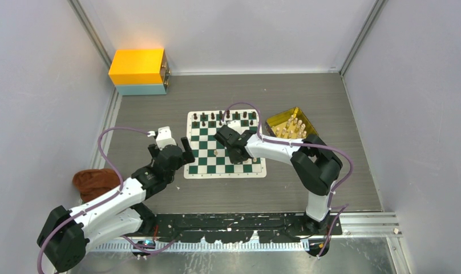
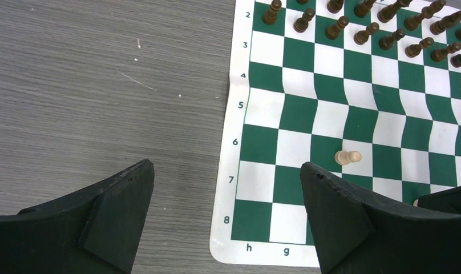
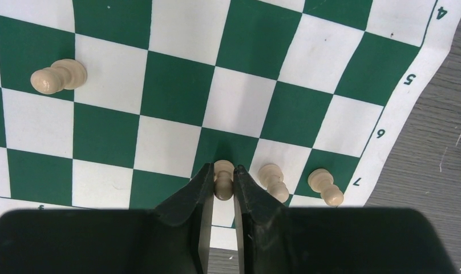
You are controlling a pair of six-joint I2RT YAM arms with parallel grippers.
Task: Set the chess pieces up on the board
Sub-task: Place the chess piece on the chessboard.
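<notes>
Pawn (image 3: 222, 187) clamped in right gripper (image 3: 222, 171); we seat it upright, centred, clear of neighbouring pawns (image 3: 272, 180); left gripper (image 2: 227, 166) jaws apart.

Two pale pawns (image 3: 272, 181) stand just beside the jaws.

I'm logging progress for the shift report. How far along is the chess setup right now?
Done: the dark brown pieces stand in two rows at the far end of the green-and-white checked board, and three cream pawns are on it. In hand: the right gripper is closed on a fourth cream pawn at row 7. Left: the shiny gold tray holds many more cream pieces.
</notes>
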